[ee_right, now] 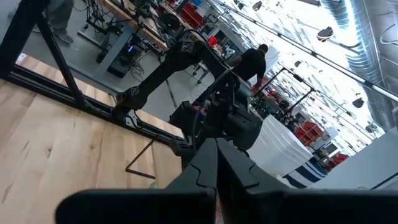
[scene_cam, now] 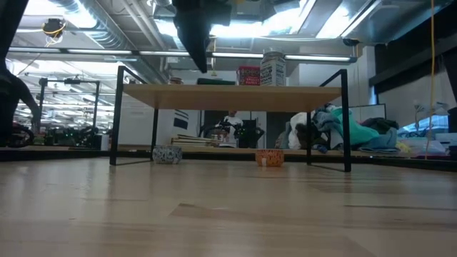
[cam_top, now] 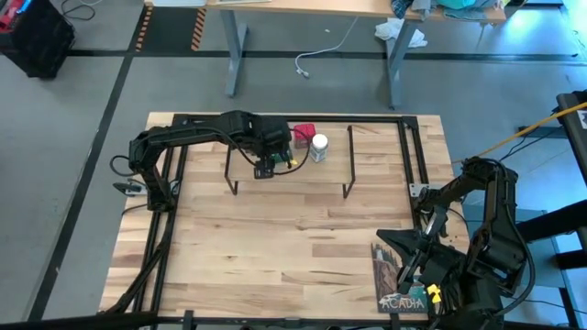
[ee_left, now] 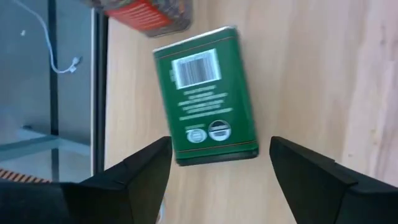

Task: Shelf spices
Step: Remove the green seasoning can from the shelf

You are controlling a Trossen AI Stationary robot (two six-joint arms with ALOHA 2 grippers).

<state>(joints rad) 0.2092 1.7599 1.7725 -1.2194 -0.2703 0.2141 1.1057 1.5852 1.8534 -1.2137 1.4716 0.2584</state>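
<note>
The shelf (cam_top: 335,170) stands at the table's far middle. On its plank a dark green square tin (ee_left: 205,93) lies flat, label up, beside the red tin (ee_left: 149,14) and the white-capped clear jar (cam_top: 319,147), which both stand upright. My left gripper (ee_left: 221,146) hovers open above the green tin's near end, one finger on either side, apart from it. The low view shows the gripper (scene_cam: 198,43) above the plank. A tiny round tan-grey jar (scene_cam: 166,154) sits on the tabletop below the shelf. My right gripper (ee_right: 217,168) waits shut at the table's near right.
A small orange object (scene_cam: 269,158) sits low between the shelf's legs. A dark printed card (cam_top: 401,280) lies on the near right corner under my right arm. The black frame rail (cam_top: 413,147) runs along the table's right side. Bare wood (cam_top: 275,238) spans the near middle.
</note>
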